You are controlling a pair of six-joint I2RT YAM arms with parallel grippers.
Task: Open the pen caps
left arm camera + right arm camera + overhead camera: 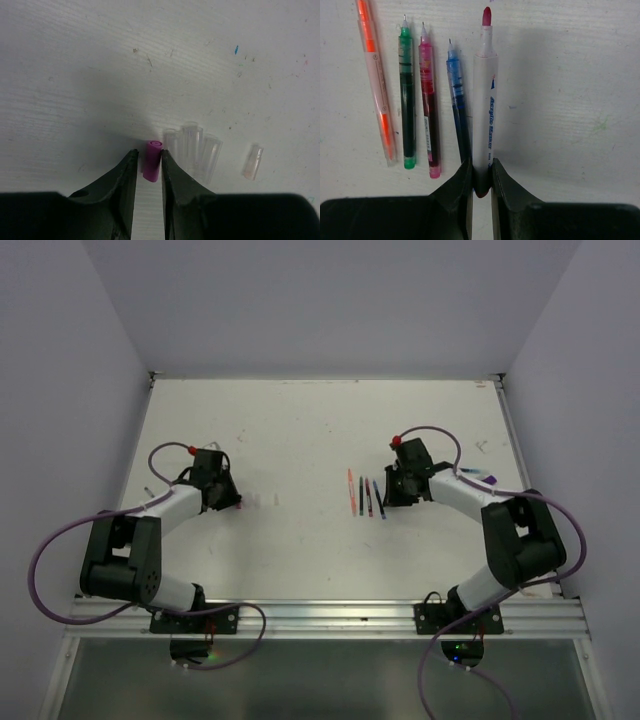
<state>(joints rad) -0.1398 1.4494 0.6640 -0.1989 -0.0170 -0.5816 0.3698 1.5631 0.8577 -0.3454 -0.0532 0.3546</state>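
Seemingly ungripped, stubby magenta cap lies between tips of left hand.

There were a purple cap, 4 clear caps, an orange pen, green pen, pink pen, blue pen, and a white, red-tipped marker.

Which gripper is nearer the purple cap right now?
Left. The purple cap lies between the fingertips of the left gripper. The right gripper is far across the table, shut on a white marker beside the pens.
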